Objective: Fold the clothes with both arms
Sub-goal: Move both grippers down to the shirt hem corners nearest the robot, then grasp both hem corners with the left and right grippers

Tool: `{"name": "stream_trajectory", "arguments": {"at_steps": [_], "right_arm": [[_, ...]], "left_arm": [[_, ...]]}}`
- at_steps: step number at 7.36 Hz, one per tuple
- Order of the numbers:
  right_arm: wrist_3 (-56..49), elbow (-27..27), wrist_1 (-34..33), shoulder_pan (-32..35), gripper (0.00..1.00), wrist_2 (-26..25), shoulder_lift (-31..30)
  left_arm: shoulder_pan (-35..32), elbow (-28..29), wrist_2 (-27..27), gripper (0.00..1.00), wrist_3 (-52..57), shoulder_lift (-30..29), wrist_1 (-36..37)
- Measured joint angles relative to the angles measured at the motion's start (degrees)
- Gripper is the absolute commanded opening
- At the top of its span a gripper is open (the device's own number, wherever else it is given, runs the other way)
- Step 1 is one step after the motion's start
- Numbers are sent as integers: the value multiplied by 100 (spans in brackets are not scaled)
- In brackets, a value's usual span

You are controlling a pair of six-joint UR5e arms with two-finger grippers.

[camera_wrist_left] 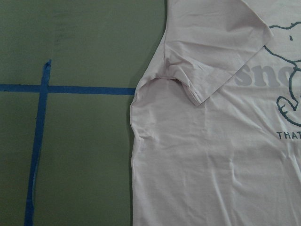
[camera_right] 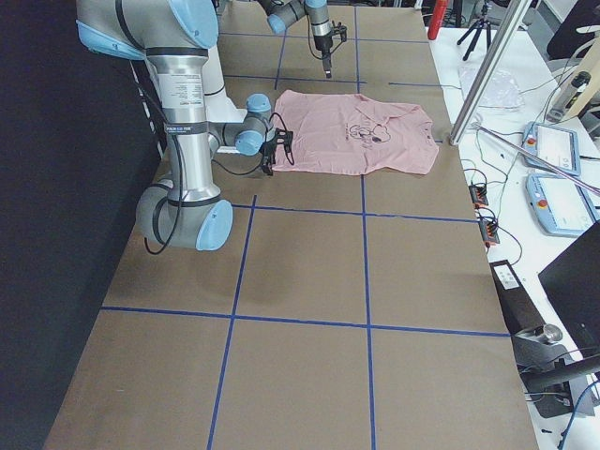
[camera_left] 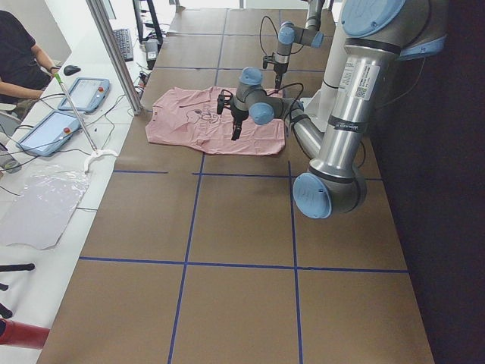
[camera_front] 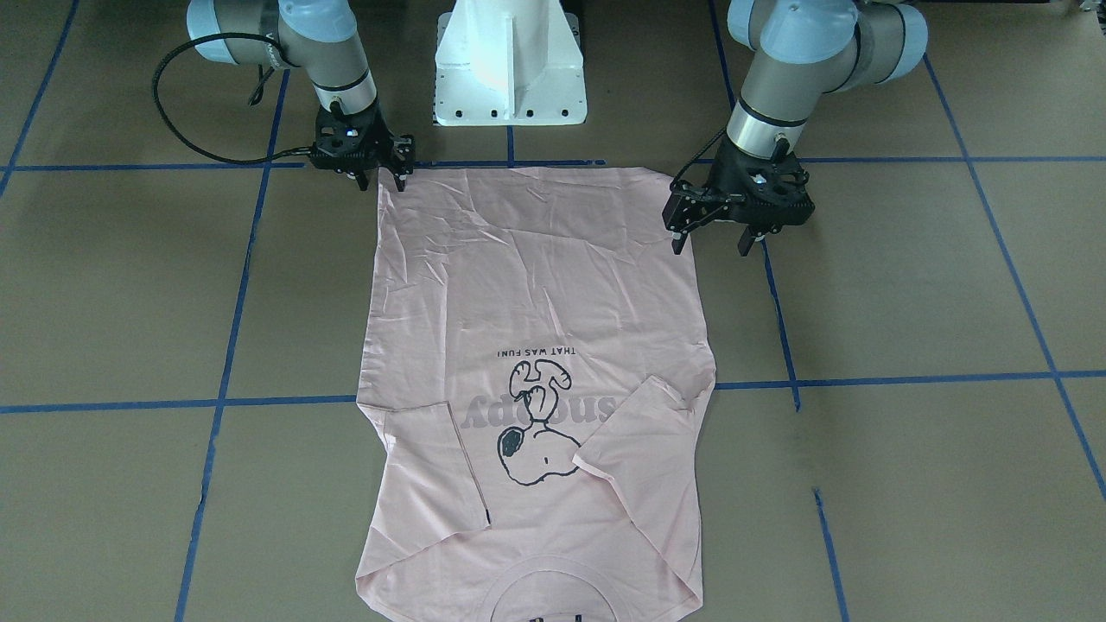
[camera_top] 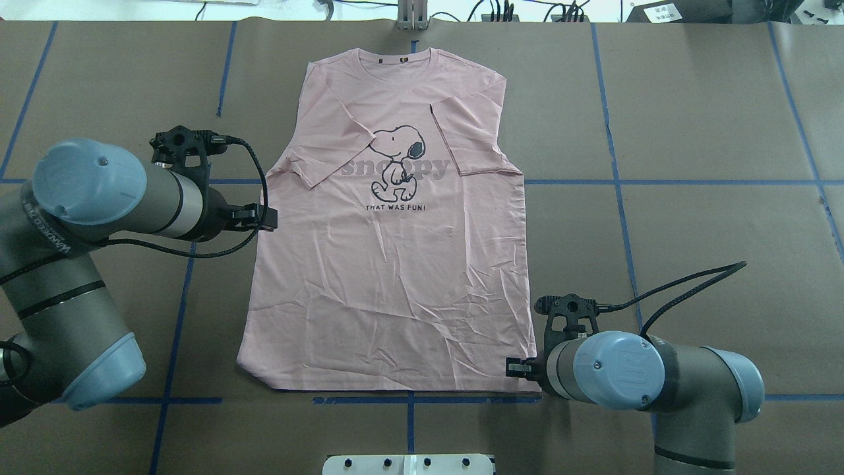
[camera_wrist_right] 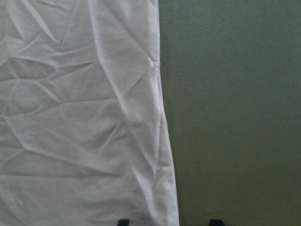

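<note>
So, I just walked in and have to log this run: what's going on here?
Shirt folding, midway. The pink T-shirt lies flat on the table, print up, both sleeves already folded in. The right gripper is open at a hem corner; the left gripper is open beside the opposite side edge. Neither grips cloth yet.

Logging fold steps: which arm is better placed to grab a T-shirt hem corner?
Probably right: the right gripper, jaws open, straddles the T-shirt edge at a hem corner; the left gripper sits farther up the side.
</note>
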Motion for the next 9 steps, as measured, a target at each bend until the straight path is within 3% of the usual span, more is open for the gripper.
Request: {"name": "stream_trajectory", "arguments": {"at_steps": [7,9], "right_arm": [[-4,184,13,95,0,-1,2],[-11,361,19,213,0,9,-6]], "left_arm": [[45,-29,4,100,-122,33,-4],[582,-372,212,100,-708,501,-37]]}}
